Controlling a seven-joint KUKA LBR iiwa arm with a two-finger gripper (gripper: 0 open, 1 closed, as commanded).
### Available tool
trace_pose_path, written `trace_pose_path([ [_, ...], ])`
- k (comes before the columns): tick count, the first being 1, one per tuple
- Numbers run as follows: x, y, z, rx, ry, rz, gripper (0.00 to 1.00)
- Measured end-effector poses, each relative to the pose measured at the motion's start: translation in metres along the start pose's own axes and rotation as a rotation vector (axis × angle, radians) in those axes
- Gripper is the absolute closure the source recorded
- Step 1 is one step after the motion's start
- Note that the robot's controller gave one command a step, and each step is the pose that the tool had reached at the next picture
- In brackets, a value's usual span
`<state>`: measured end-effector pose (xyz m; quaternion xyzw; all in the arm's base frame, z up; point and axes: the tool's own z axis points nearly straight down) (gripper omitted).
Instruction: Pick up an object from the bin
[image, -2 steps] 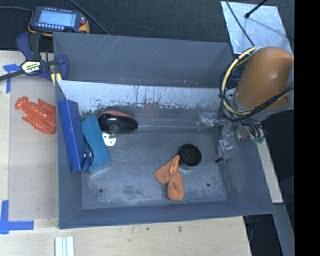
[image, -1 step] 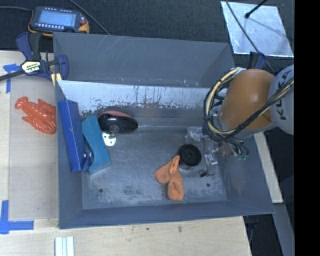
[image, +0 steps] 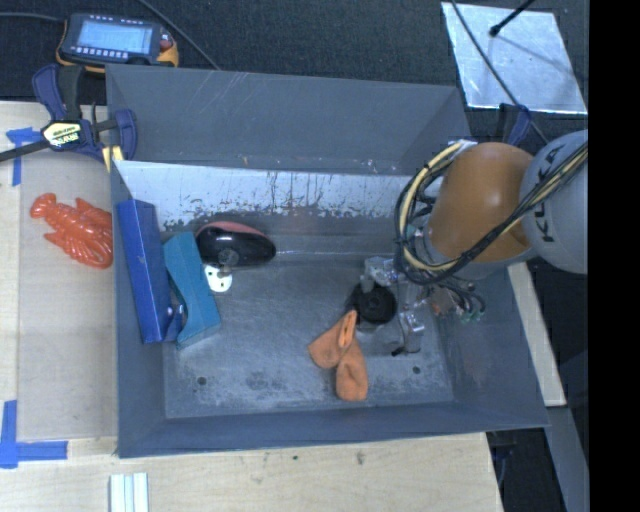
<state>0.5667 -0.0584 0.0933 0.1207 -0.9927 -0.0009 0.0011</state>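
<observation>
My gripper (image: 396, 306) is low in the right half of the bin and stands open, one metal finger (image: 379, 269) toward the back and the other finger (image: 411, 326) toward the front. A small black rounded thing (image: 371, 304) lies at the left edge of the gap between them; whether they touch it I cannot tell. Just left and in front of it, an orange soft crumpled piece (image: 341, 355) lies on the floor, apart from the gripper.
A black and red oval thing (image: 234, 243) lies at the back left with a small white piece (image: 218, 280) beside it. A blue flat block (image: 191, 286) and a dark blue long bar (image: 141, 271) lean along the left wall. The arm's orange cover and cables hang over the right wall.
</observation>
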Motion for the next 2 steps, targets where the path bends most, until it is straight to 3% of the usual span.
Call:
trace_pose_path([
  [1, -0.0197, 0.0054, 0.0126, 0.005, -0.011, 0.103, 0.0],
  [2, -0.0246, 0.0087, 0.0183, 0.005, -0.015, 0.106, 0.0],
])
